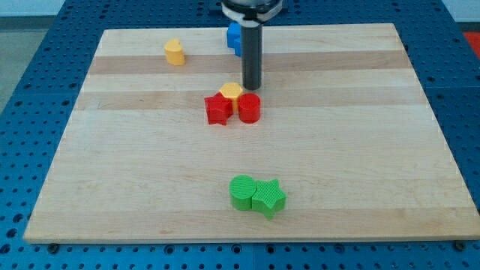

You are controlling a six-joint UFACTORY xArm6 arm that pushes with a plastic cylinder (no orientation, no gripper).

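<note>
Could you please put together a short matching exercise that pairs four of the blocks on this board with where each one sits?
Things:
1. yellow block
2. blue block
3. green star
4. red cylinder

Places:
A. near the view's bottom, touching the green cylinder
B. just below my tip, beside the red star and the yellow hexagon
C. alone toward the view's top left
D. at the view's top edge, partly hidden behind the rod

Pairs: 1-C, 2-D, 3-A, 4-B
</note>
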